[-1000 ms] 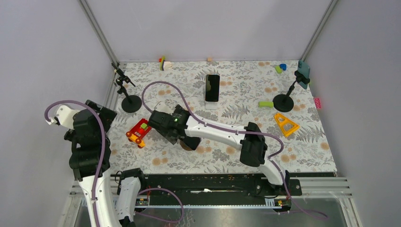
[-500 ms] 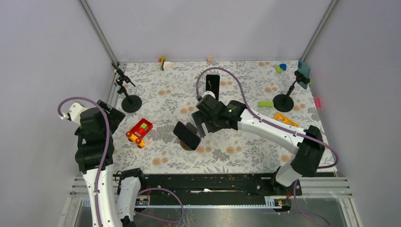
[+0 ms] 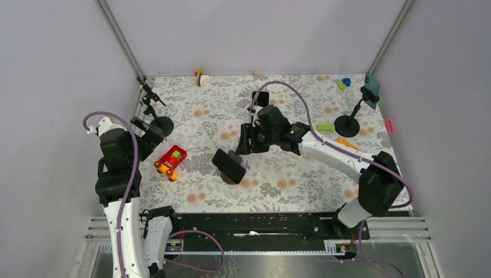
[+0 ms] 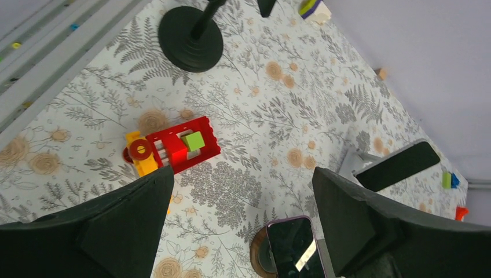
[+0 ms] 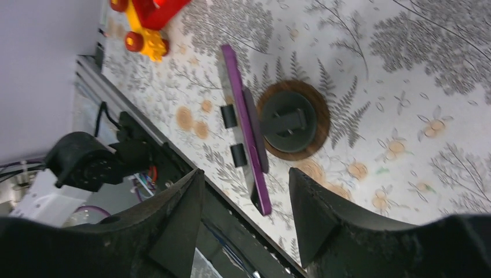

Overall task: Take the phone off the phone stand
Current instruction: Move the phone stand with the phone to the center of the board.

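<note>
Though still not off its perch, worth posting an update. Can see the black smartphone in the purple case (image 3: 228,165) sitting mid-bench, tilted back and clamped in the small black stand with the round brown base (image 5: 292,121). No contact with anything else.

Compared with a second back: had the right claw (image 3: 244,141) parked right on top of that phone, hiding part of it. Half a second back, already pulled off toward the far side. Now backed off further again. Hanging just beyond the stand at present, fingers partly open, holding nothing.

Reads like a failed or abandoned grab, or maybe just a re-line, can't say which. Either way, zero progress on the actual removal. Still need to come back in, pinch the phone across its long edges and lift it clear of those two little clamps without dragging the stand along.

Left claw (image 4: 242,174) wide open and empty, crept a bit further up the left side of the floral-print bench (image 3: 191,110), looking down past the red and yellow toy truck (image 3: 169,161). Well apart from the phone, so probably not doing this job.

Also spotted a second black phone on a white stand (image 4: 399,167) further back, half hidden behind the right arm. Assuming the purple one as target.
</note>
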